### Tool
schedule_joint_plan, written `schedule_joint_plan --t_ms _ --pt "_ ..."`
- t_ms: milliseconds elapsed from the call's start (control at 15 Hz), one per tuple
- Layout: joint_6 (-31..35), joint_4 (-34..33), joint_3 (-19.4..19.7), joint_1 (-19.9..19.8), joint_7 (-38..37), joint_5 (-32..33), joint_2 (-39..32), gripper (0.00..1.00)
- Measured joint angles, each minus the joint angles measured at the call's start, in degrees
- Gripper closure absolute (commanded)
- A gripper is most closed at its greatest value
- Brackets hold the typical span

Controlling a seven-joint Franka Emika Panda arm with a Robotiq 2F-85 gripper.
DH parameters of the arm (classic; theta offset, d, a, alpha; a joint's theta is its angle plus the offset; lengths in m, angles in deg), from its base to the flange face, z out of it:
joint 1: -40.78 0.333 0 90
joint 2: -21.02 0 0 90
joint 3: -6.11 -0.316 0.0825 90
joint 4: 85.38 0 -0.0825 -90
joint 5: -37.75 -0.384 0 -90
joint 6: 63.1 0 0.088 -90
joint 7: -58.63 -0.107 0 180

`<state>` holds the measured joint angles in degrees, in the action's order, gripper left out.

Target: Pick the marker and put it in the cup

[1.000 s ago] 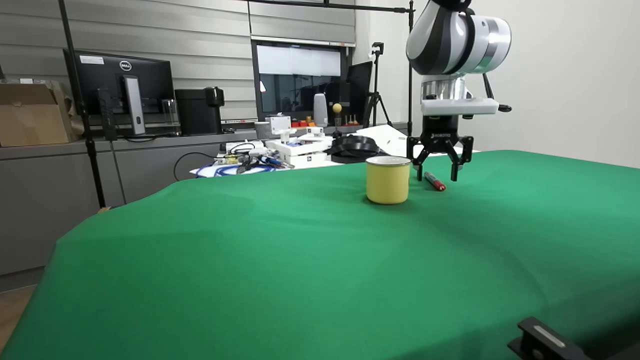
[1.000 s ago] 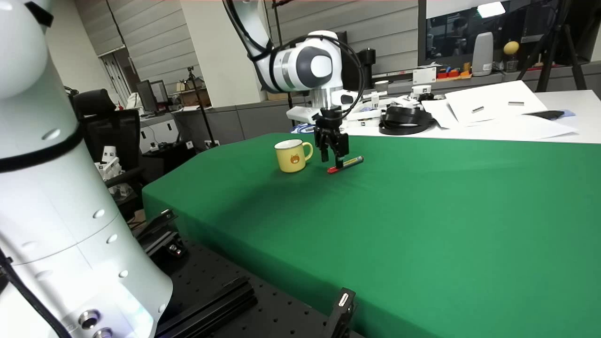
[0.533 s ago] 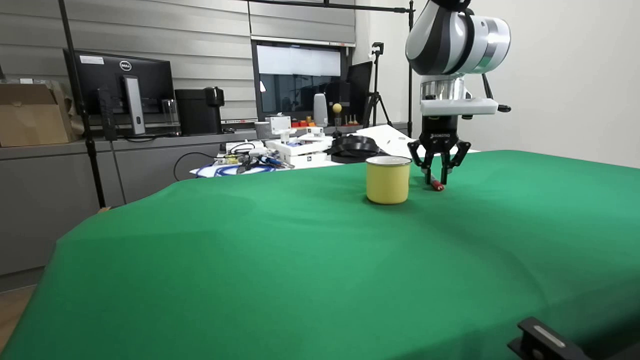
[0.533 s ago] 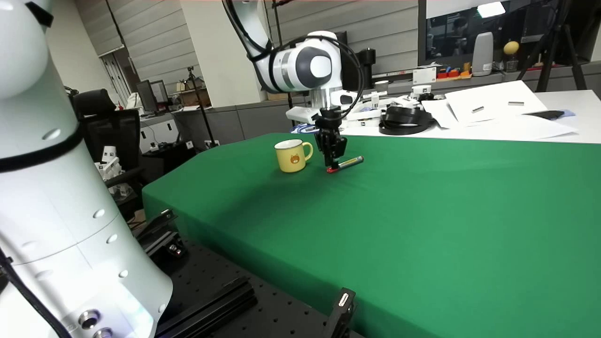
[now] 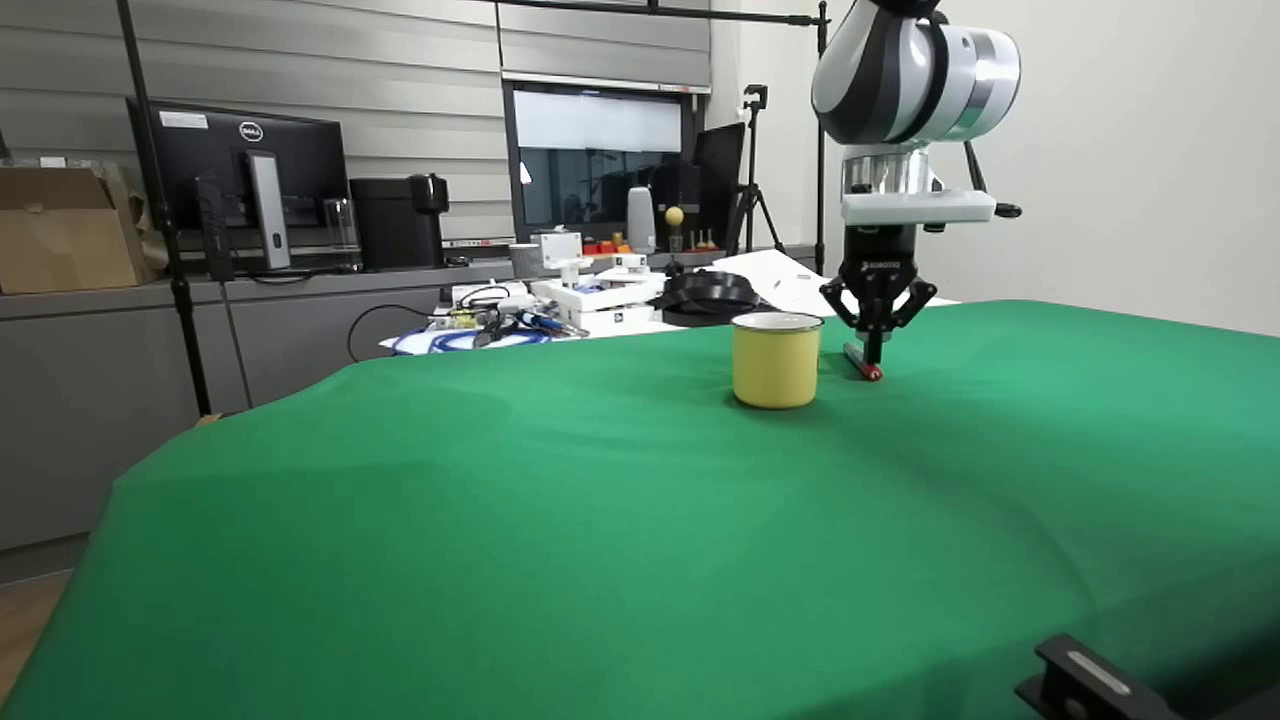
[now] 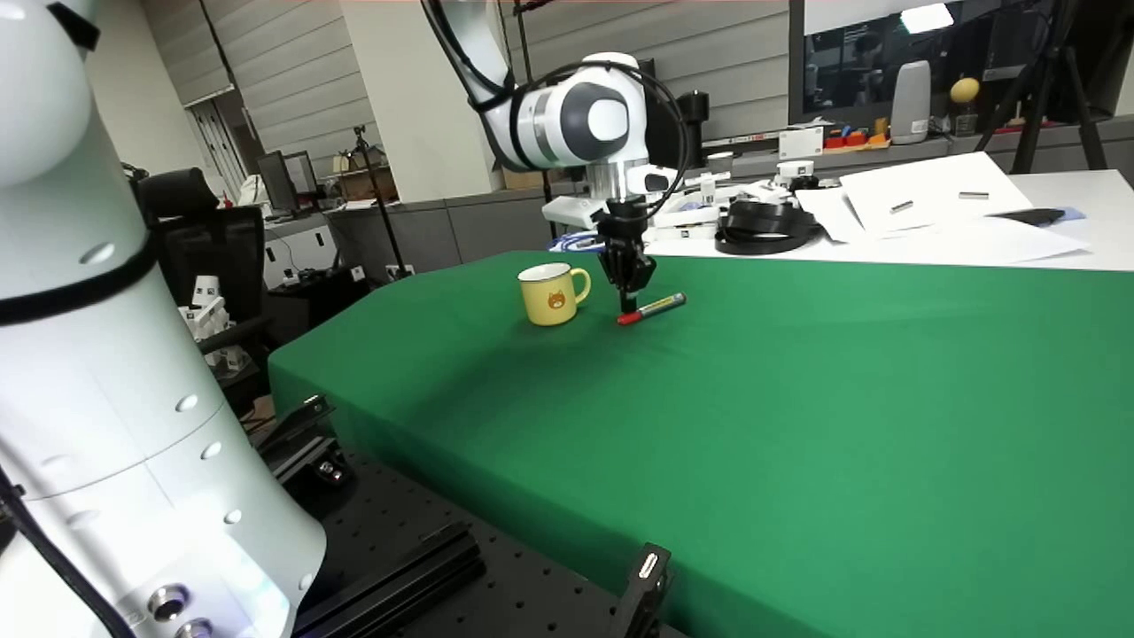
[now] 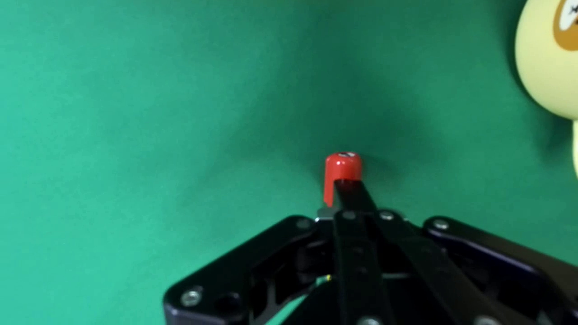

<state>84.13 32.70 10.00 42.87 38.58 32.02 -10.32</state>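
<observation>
The marker lies on the green cloth, with its red cap [image 7: 342,166] and pale body [image 6: 663,306] showing. Beside it stands the yellow cup [image 5: 776,362], upright; an exterior view also shows the handle and bear print of the cup [image 6: 549,295], and part of the cup [image 7: 548,63] enters the wrist view at the upper right. My gripper [image 5: 873,357] points down over the cap end, its fingertips pressed together. In the wrist view the gripper [image 7: 347,192] covers part of the marker. No marker shows between the fingers; they appear just above it.
Green cloth [image 5: 600,540] covers the table. Behind it, a white table [image 6: 1090,199] bears papers, a black coiled band [image 6: 766,229] and white parts [image 5: 605,295]. Black clamps [image 6: 645,585] sit near the arm's base [image 6: 168,425].
The fingers have come together from wide open. My gripper has risen slightly over the last half second. The marker's red end has shifted a little towards the cup and stays on the cloth.
</observation>
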Motion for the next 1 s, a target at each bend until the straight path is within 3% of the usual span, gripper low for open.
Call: schedule_joint_plan --t_ms 67,133,267,867,933,1000 --pt "-0.6 -0.2 0.3 0.1 -0.1 0.1 0.0 1.0" --pt "-1.2 -0.5 0.8 0.3 -0.2 0.2 -0.1 0.75" --pt "-3.2 -1.6 1.8 0.7 -0.3 0.7 -0.1 0.68" --pt "-7.8 -3.6 3.0 0.8 -0.3 1.5 -0.9 0.07" --pt "-7.7 -3.6 3.0 0.9 -0.3 1.5 -1.0 0.01" --pt "-7.7 -3.6 3.0 1.0 -0.3 1.5 -1.2 0.13"
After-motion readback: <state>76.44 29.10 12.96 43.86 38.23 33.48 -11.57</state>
